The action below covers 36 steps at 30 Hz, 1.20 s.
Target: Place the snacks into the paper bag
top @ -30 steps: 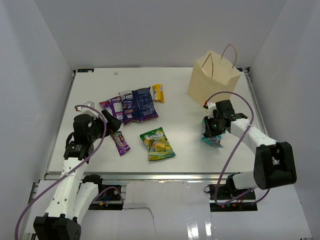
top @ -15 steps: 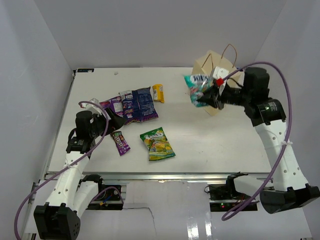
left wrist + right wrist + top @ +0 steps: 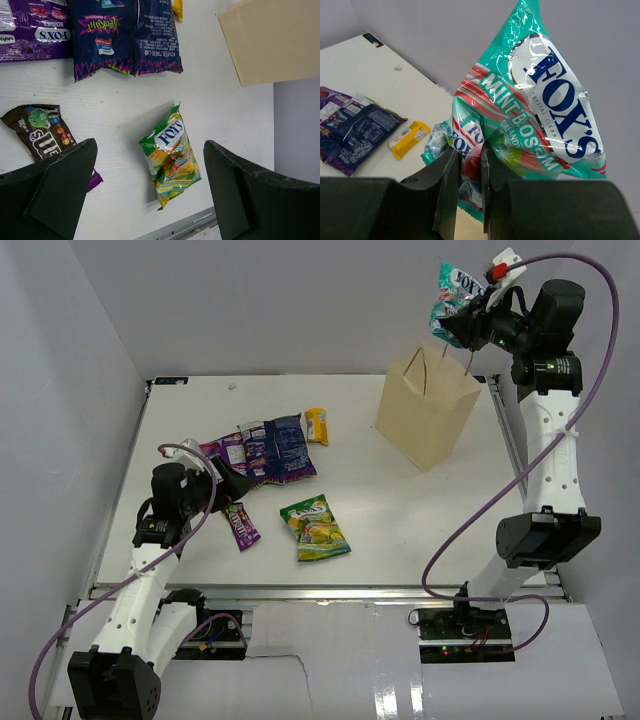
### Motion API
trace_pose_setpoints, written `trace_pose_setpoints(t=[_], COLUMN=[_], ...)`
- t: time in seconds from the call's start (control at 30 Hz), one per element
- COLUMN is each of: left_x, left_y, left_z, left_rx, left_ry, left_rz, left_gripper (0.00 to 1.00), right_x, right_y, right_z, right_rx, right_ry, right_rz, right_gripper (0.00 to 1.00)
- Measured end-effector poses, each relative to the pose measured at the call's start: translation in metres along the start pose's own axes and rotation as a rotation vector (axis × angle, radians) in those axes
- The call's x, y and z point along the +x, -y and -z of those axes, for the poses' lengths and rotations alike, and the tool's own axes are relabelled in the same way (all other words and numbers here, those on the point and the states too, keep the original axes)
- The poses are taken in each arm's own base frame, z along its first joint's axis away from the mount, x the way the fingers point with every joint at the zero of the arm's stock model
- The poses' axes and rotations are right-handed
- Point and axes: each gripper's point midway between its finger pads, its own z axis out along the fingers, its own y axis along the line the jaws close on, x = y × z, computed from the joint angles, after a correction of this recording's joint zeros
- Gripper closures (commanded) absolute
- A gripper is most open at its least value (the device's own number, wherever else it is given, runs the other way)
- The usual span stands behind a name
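**Teal pack raised by bag**

I read the right gripper (image 3: 468,325) as clamped on the lower edge of the teal pack (image 3: 535,100), lifted higher than the bag (image 3: 425,420). The left gripper (image 3: 226,482) is spread wide and holds nothing, beside the chip bag (image 3: 282,448). The green pack (image 3: 315,528) and yellow bar (image 3: 317,425) lie on the table (image 3: 400,510).
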Motion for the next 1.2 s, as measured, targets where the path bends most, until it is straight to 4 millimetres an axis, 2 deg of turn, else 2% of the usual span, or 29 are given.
trace_pose_setpoints(t=[0.13,0.27,0.37,0.4,0.43,0.47,0.57,0.67,0.77,0.9,1.07,1.2], left_x=[0.001,0.006,0.009,0.008,0.007,0.004,-0.008,-0.028,-0.046,-0.064,-0.064,-0.054], left_y=[-0.001,-0.007,-0.013,-0.016,-0.017,-0.018,-0.018,-0.016,-0.014,-0.024,-0.052,-0.074], left_z=[-0.002,-0.008,-0.016,-0.019,-0.023,-0.027,-0.043,-0.07,-0.098,-0.141,-0.182,-0.198], left_rx=[-0.004,-0.027,-0.06,-0.075,-0.087,-0.099,-0.129,-0.155,-0.177,-0.242,-0.332,-0.39], left_ry=[-0.009,-0.035,-0.059,-0.067,-0.071,-0.076,-0.087,-0.094,-0.096,-0.104,-0.157,-0.21], left_rz=[0.019,0.053,0.093,0.108,0.119,0.13,0.139,0.109,0.048,-0.053,-0.142,-0.177], left_gripper=[0.02,0.02,0.02,0.02,0.02,0.02,0.02,0.02,0.02,0.02,0.05,0.09], right_x=[0.049,0.101,0.134,0.144,0.15,0.154,0.154,0.138,0.117,0.093,0.09,0.103], right_y=[0.018,0.012,-0.001,-0.005,-0.008,-0.011,-0.013,-0.014,-0.019,-0.035,-0.064,-0.081], right_z=[-0.01,-0.008,-0.008,-0.007,-0.006,-0.006,-0.003,0.002,0.013,0.035,0.061,0.072], right_rx=[-0.008,-0.034,-0.059,-0.064,-0.069,-0.073,-0.072,-0.066,-0.064,-0.081,-0.123,-0.153], right_ry=[-0.067,-0.147,-0.198,-0.215,-0.228,-0.235,-0.238,-0.215,-0.183,-0.146,-0.143,-0.167], right_rz=[-0.121,-0.222,-0.274,-0.29,-0.303,-0.307,-0.299,-0.263,-0.22,-0.161,-0.115,-0.12], right_gripper=[0.92,0.89,0.73,0.59,0.52,0.41,0.24,0.16,0.13,0.1,0.09,0.09])
